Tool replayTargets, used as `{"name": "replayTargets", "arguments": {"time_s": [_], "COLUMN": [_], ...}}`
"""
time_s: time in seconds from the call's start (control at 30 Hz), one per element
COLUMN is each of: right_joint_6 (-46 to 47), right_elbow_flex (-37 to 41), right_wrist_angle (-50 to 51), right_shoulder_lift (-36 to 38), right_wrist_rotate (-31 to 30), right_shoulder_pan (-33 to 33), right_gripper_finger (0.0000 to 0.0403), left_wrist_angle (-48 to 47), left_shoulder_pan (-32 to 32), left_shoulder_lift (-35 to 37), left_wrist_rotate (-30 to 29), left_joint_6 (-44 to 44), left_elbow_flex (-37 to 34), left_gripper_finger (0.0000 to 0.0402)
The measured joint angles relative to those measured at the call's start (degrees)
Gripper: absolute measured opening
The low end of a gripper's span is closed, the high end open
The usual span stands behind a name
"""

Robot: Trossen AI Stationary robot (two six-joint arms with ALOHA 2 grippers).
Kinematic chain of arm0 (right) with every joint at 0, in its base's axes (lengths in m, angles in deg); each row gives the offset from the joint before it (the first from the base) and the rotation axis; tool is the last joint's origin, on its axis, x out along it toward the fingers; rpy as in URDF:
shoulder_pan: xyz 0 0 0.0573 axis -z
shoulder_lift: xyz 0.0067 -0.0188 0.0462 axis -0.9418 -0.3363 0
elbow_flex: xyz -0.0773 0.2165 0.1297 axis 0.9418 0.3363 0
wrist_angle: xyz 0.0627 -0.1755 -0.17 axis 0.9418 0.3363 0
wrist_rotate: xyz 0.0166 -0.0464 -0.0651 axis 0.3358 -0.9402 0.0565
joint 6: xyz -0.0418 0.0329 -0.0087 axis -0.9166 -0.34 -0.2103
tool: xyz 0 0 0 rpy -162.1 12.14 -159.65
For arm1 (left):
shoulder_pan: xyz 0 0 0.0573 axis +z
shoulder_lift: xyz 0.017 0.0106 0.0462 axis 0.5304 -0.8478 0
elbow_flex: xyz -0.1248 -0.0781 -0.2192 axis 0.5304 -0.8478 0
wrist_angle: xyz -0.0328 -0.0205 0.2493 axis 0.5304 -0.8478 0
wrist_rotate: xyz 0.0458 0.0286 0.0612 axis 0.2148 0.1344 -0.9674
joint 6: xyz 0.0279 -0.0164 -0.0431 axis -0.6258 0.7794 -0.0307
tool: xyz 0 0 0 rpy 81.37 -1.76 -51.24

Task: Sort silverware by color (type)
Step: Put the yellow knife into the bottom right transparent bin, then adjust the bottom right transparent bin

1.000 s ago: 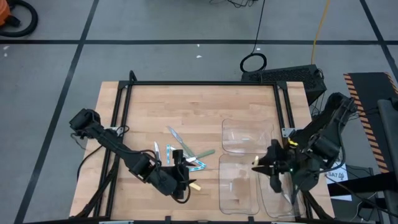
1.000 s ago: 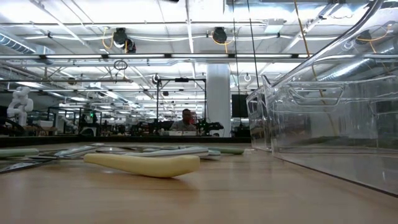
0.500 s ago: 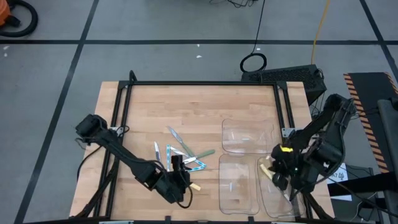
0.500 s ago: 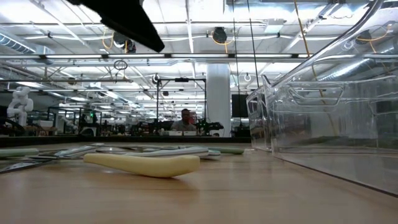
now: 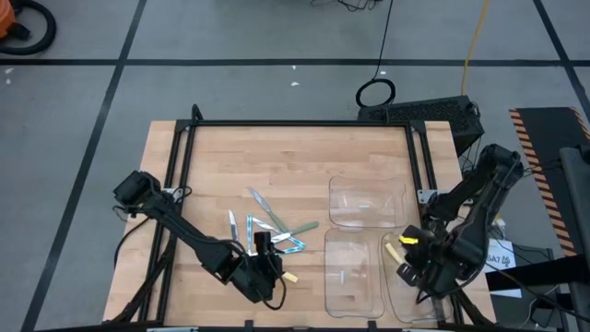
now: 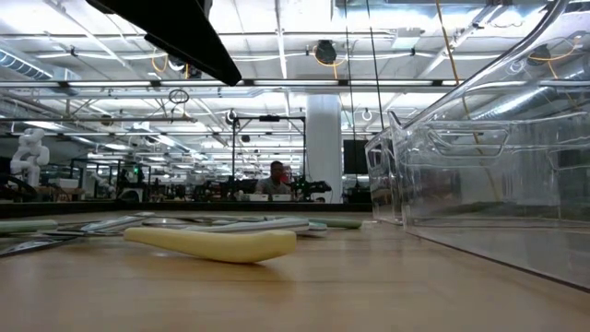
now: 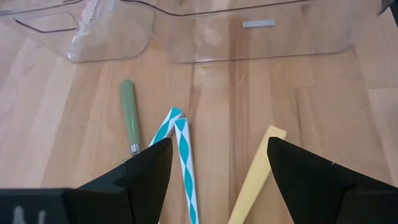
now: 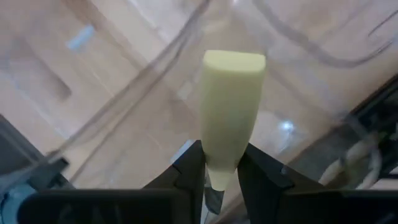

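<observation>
Right gripper [image 8: 221, 168]: pinching 1 yellow-handled utensil [image 8: 231, 106] above the near-right clear tray [image 5: 433, 309]
Left gripper [image 7: 214, 171]: hovering spread wide above another yellow handle [image 7: 255, 177], table's near edge close

a big open robotics lab: ceiling strip lights [image 6: 277, 85], distant workstations, a white humanoid robot [image 6: 28, 157], taped grey floor [image 5: 230, 83].

high: straight down, far, whole counter [image 5: 277, 157]
low: counter-level, level into room
left wrist: close, down on counter
shared: yellow-handled utensil [image 6: 210, 243], high and low
</observation>
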Motion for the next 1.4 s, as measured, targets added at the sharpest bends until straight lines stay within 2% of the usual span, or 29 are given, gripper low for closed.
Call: {"name": "replayTargets", "arguments": {"time_s": [0.17, 0.5, 0.7, 1.1, 1.23, 1.4], "right_joint_6": [0.07, 3.27, 3.18, 1.77, -0.87, -3.99], "right_elbow_flex": [4.55, 10.27, 11.22, 11.28, 9.69, 5.85], "right_wrist_angle": [-7.03, -12.09, -12.54, -11.72, -12.18, -14.44], "right_shoulder_lift": [-0.12, -0.06, -0.08, -0.10, -0.10, -0.10], "right_wrist_rotate": [1.82, 6.92, 6.76, 7.28, 5.15, -2.15], "right_shoulder_pan": [0.00, 0.04, 0.04, 0.00, -0.07, -1.38], "right_gripper_finger": [0.0074, 0.0075, 0.0081, 0.0123, 0.0125, 0.0118], "left_wrist_angle": [0.00, 0.00, 0.00, 0.02, 0.02, 0.03], "left_shoulder_pan": [0.02, 0.04, 0.04, 0.04, 0.04, 0.04], "left_shoulder_lift": [0.00, 0.00, 0.00, 0.00, 0.00, 0.00], "left_wrist_rotate": [0.00, 0.00, 0.02, 0.02, 0.02, 0.02], "left_joint_6": [0.00, -0.02, -0.02, -0.04, -0.07, -0.04], "left_elbow_flex": [0.00, 0.02, 0.01, 0.01, 0.00, 0.01], "left_gripper_finger": [0.0271, 0.0271, 0.0271, 0.0271, 0.0271, 0.0271]}}
